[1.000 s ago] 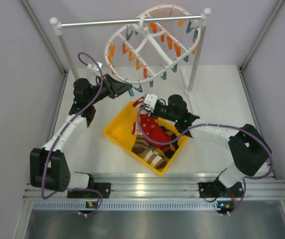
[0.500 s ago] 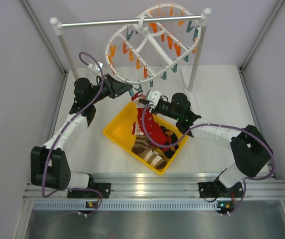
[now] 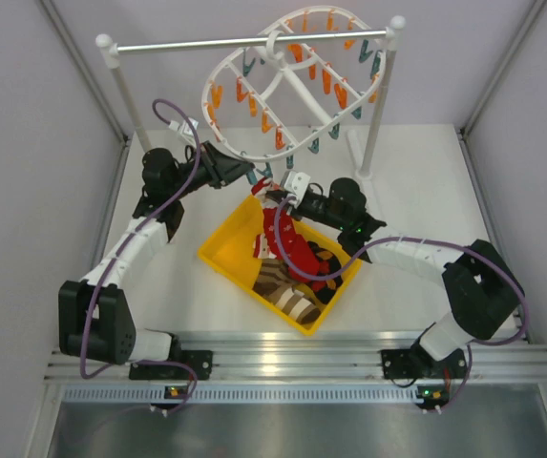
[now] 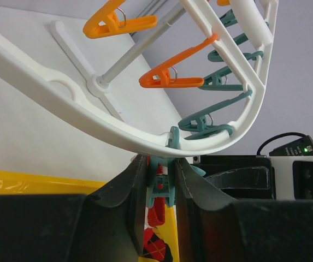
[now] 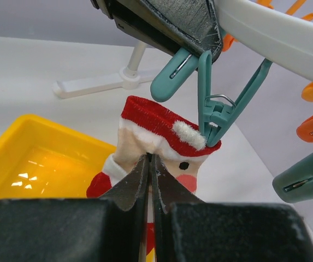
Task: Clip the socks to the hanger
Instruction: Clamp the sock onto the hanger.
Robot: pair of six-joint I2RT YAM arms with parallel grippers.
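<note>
Currently: left jaws clamped on teal clip (image 4: 157,188) at hanger (image 4: 90,117) near rim. Right jaws fully closed, pinching red Santa sock (image 5: 156,124); sock raised over yellow bin (image 5: 63,131) far corner, cuff at clip mouth.

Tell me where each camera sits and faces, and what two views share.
Top external: above and behind, looking down on the yellow plastic bin and round white plastic hanger; left arm and right arm show whole.
Left wrist: on the left arm, looking across at the hanger's rim; left pincer shut on a teal plastic clip.
Right wrist: on the right arm, facing left; right pincer shut on a red Santa sock.
Both wrist views share that clip.
</note>
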